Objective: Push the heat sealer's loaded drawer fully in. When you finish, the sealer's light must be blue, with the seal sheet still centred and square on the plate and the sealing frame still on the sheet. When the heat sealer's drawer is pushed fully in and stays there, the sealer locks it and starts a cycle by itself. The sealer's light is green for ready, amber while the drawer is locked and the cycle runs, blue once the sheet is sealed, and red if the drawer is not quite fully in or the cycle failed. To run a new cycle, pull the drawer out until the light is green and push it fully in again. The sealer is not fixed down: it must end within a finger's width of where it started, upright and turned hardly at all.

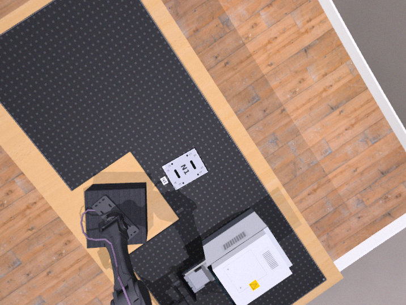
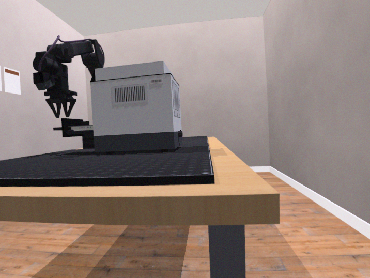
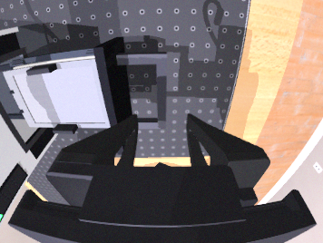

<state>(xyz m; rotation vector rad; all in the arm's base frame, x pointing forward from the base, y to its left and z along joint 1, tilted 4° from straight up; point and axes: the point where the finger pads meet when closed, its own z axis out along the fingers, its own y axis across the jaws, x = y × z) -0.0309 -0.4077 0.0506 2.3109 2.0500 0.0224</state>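
The heat sealer [image 1: 250,262] [image 2: 134,110] is a white box on a dark base at the near right of the black mat. Its drawer [image 1: 196,279] [image 2: 74,127] [image 3: 66,89] stands pulled out and carries a pale flat load; I cannot tell the sheet from the frame. The drawer's dark front panel [image 3: 116,83] faces away from the sealer. My gripper [image 2: 61,114] [image 3: 161,120] points down, partly open and empty. It hangs just above and slightly outside the drawer's outer end, not touching it. A small green spot [image 3: 1,218] shows at the left edge of the wrist view.
A white plate marked N1 [image 1: 184,168] lies on the mat [image 1: 98,81] behind the sealer. The arm's dark base block [image 1: 138,197] sits in a wooden cut-out to the left. The table edge [image 2: 239,167] runs close to the sealer's far side.
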